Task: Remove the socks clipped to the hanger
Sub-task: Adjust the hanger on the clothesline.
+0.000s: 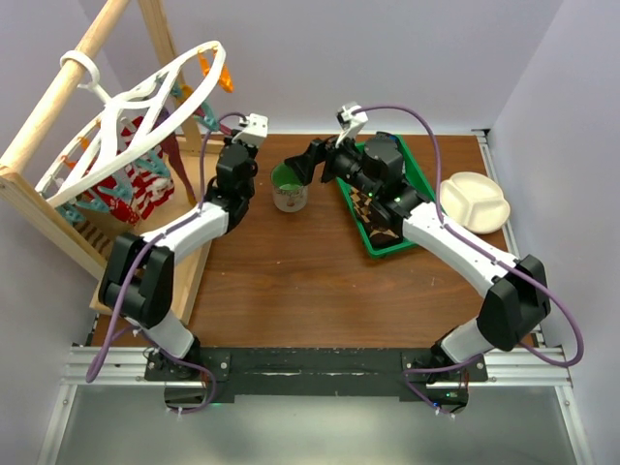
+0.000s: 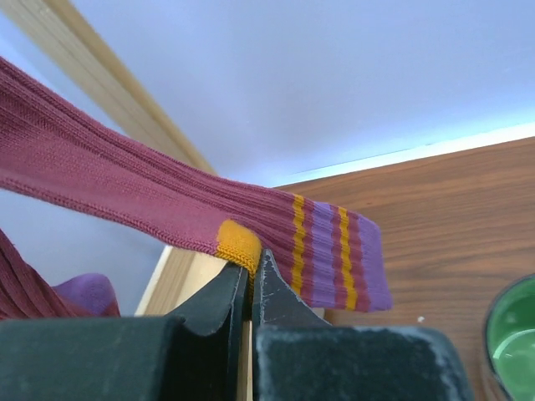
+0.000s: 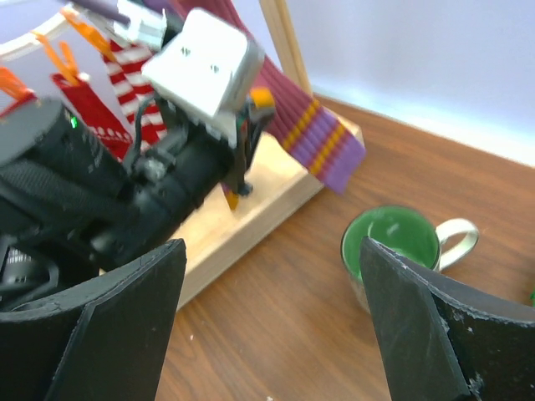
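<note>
Left gripper (image 2: 252, 280) closed, jaws pinching the orange heel patch (image 2: 236, 242) of a maroon sock (image 2: 109, 180); right gripper (image 3: 272, 251) wide open, holding nothing, above the table beside the green mug (image 3: 391, 238). Hanger (image 1: 124, 97): white oval, tilted, hooked over the wooden pole (image 1: 44, 109) at far left; socks (image 1: 145, 184) hang beneath it from orange and teal clips (image 1: 215, 73). Maroon sock: ribbed knit, stretched taut toward the left gripper; free end banded yellow and purple. Red-and-white striped sock (image 3: 125, 83) hangs behind it.
</note>
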`<action>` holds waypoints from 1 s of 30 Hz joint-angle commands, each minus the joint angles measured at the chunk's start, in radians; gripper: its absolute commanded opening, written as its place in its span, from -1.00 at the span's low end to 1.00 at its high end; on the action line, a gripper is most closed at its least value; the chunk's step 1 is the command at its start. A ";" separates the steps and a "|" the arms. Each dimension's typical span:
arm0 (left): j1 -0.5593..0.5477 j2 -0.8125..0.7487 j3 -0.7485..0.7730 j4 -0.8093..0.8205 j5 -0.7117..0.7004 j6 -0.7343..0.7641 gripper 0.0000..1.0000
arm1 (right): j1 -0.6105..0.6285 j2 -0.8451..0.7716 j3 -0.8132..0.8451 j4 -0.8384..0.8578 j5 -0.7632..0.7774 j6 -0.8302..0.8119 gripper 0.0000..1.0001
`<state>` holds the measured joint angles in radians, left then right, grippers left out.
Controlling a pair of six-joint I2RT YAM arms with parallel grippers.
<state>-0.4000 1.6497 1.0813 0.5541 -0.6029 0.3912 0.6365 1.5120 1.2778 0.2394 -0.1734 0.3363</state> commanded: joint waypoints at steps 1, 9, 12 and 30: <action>-0.011 -0.088 0.002 -0.016 0.122 -0.109 -1.00 | -0.012 -0.033 0.089 0.014 0.037 -0.036 0.78; -0.023 -0.171 0.009 -0.135 0.325 -0.222 -1.00 | -0.032 -0.024 0.158 0.008 0.040 -0.042 0.79; -0.028 -0.203 0.017 -0.180 0.417 -0.267 -1.00 | -0.035 -0.021 0.172 0.009 0.037 -0.039 0.79; -0.045 -0.320 -0.018 -0.316 0.580 -0.440 -1.00 | -0.021 -0.084 0.301 0.124 -0.290 0.053 0.81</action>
<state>-0.4366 1.3579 1.0798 0.2466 -0.0544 -0.0132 0.6006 1.4689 1.4670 0.2714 -0.3275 0.3382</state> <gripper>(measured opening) 0.036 0.905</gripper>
